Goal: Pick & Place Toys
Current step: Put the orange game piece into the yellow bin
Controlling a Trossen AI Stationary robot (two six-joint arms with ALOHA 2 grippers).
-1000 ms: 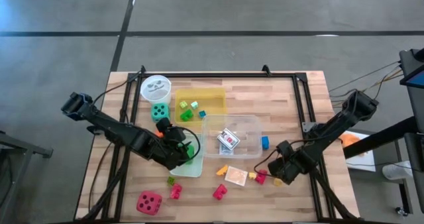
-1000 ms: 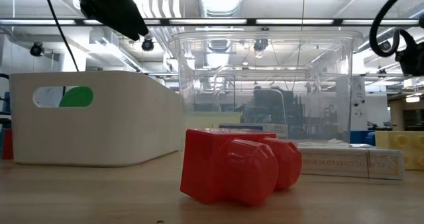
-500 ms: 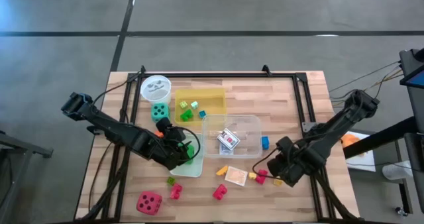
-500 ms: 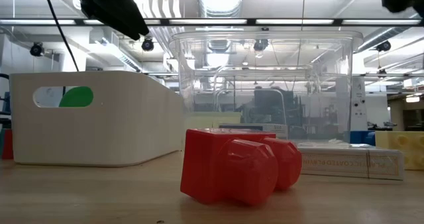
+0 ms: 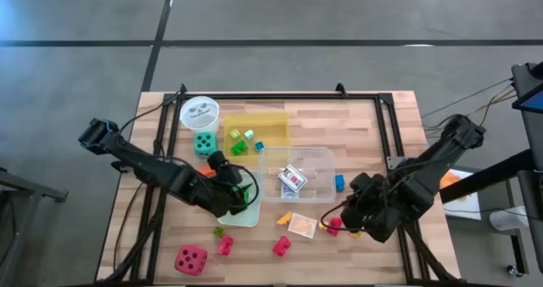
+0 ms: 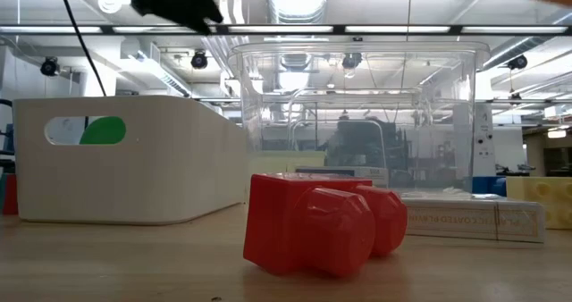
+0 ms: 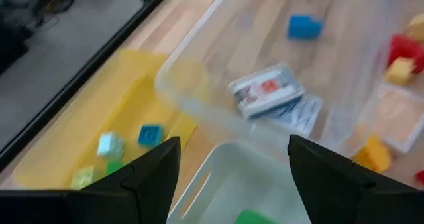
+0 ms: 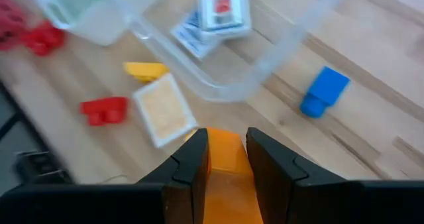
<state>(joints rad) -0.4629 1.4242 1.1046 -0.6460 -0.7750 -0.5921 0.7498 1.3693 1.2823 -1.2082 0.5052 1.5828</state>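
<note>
An orange block, smooth plastic with flat sides, sits pinched between the two dark fingers of the right gripper, its long axis running lengthwise between them; the jaws are closed narrow on it. In the high view that gripper hangs over the table's four-o'clock area, and the orange block itself is hidden there under the arm. Below it, the right wrist view shows a blue block lying on the wood planks, a red block, a yellow block and a flat card pack with a pale speckled face. The clear plastic box, thin-walled with rounded corners, stands near the table's centre with another card pack inside. The left gripper hovers with its fingers spread apart and nothing between them, above a white bin holding a green piece. At eleven o'clock from the box lies the yellow tray with small blocks in it, then a teal die and a white round cup. Only the low view shows a chunky red block end-on; a red die sits at seven o'clock.
</note>
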